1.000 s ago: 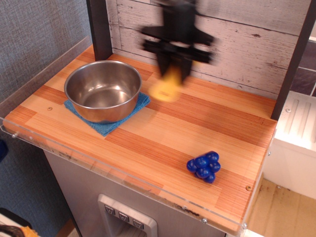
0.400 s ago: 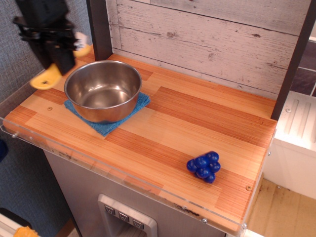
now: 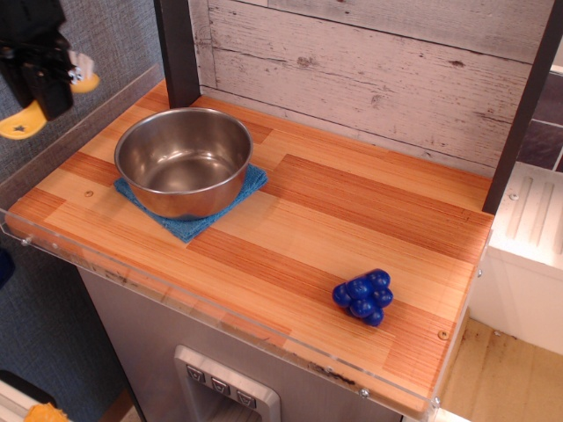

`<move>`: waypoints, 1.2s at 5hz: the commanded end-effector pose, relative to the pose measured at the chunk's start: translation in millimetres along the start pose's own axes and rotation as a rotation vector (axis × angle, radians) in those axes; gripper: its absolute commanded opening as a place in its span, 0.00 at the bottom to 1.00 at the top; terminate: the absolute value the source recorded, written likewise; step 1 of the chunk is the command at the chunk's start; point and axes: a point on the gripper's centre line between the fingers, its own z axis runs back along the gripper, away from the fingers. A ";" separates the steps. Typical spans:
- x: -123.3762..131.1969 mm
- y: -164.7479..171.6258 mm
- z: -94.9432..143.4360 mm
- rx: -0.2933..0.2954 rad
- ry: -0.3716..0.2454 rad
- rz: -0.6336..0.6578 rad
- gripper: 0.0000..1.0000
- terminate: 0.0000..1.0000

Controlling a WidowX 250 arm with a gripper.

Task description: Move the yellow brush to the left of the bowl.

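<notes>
The shiny steel bowl (image 3: 183, 161) stands on a blue cloth at the left of the wooden table. My black gripper (image 3: 46, 81) is at the far upper left of the view, beyond the table's left edge and above table height. It is shut on the yellow brush (image 3: 25, 122). The handle's rounded end with the star hole sticks out below the fingers, and white bristles and a bit of yellow show to the gripper's right. The brush is to the left of the bowl and held in the air.
A blue knobbly ball cluster (image 3: 363, 296) lies at the front right of the table. The blue cloth (image 3: 187, 221) lies under the bowl. A clear plastic rail (image 3: 79, 125) runs along the front edge. A dark post (image 3: 179, 51) and a wood-plank wall stand behind.
My gripper has carried the brush from behind the bowl at centre leftward over the bowl's left side, and now past the table's left edge.
</notes>
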 end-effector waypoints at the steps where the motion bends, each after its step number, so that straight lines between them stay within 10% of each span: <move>1: 21.1 7.1 -18.2 0.087 0.008 -0.049 0.00 0.00; 3: 13.8 18.6 -42.4 0.087 0.058 -0.006 0.00 0.00; 4: 12.4 19.9 -47.8 0.058 0.079 -0.031 1.00 0.00; 6: 16.1 5.2 -26.8 0.060 0.071 -0.100 1.00 0.00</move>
